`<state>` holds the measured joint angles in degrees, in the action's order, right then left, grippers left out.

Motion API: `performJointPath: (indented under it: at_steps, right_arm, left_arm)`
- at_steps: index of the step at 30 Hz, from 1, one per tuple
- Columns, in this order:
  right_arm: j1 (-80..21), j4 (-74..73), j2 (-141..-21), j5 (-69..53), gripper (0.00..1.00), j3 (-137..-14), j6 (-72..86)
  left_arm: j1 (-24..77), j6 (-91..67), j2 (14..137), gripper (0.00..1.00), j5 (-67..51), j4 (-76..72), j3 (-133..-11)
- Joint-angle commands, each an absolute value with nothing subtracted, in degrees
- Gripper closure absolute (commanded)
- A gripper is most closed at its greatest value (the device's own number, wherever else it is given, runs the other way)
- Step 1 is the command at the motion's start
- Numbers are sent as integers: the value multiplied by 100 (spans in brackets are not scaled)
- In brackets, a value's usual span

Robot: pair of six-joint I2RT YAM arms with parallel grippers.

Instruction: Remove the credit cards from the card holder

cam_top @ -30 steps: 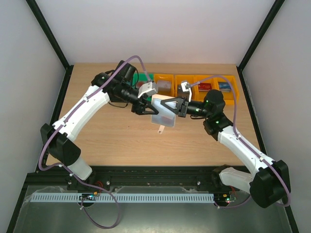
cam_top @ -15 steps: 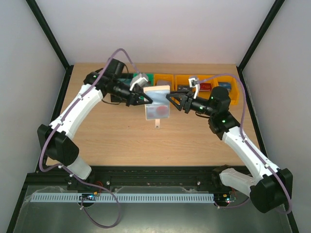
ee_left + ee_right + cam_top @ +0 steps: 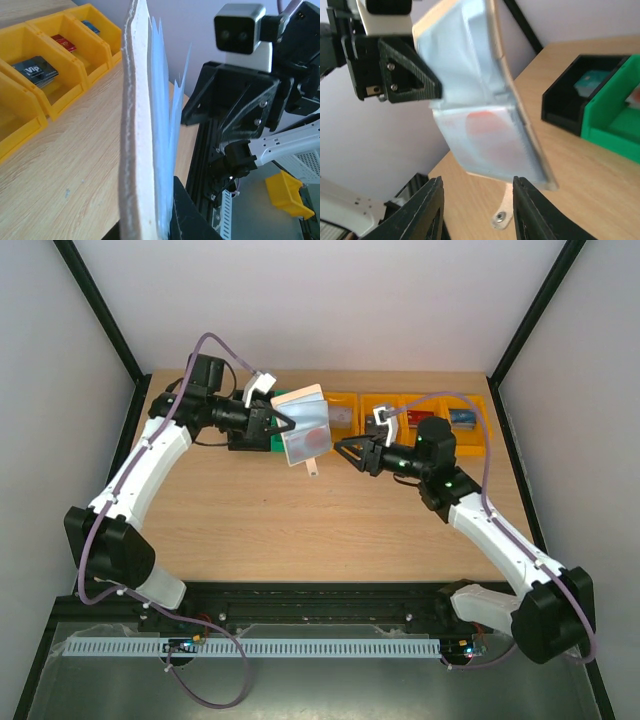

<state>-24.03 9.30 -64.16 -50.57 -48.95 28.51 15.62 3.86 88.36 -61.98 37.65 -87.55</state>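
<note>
Nearest me, the two arms rise from the front edge of the counter (image 3: 250,530) and lean in toward each other over its middle. The right hand (image 3: 345,455) has its fingers spread with nothing between them, pointed at the card holder (image 3: 305,425) and stopping just short of its lower edge.

The card holder hangs in the air above the counter, opened out and tilted. Its pale blue sleeves face the right hand, and its snap tab (image 3: 313,474) dangles below. A red blotch (image 3: 490,125) shows through the lower sleeve, though I cannot make out the card itself. The left hand (image 3: 285,425) is clamped tight on the holder's left edge.

Farther back, a black bin (image 3: 565,107) and a green bin (image 3: 615,120) sit side by side under the left arm. Along the far edge runs a row of yellow bins (image 3: 338,412), which hold a grey card (image 3: 35,71), a red card (image 3: 64,43) and a blue card (image 3: 91,26).
</note>
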Motion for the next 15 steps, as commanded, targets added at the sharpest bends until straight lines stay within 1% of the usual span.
performJointPath:
  at_steps: [1, 9, 15]
  right_arm:
    - [-2549, 1582, -6548, -5422, 63, -4827, 3135]
    - [-2549, 1408, -6341, -5284, 63, -4701, 2990]
    - [-2549, 1179, -6170, -5151, 63, -4526, 2823]
  left_arm:
    - [1573, 208, 8637, 98, -6312, 3606, -8725]
    - [1613, 140, 8791, 98, -6464, 3720, -8757]
    - [1762, 253, 8734, 98, -6300, 3774, -8603]
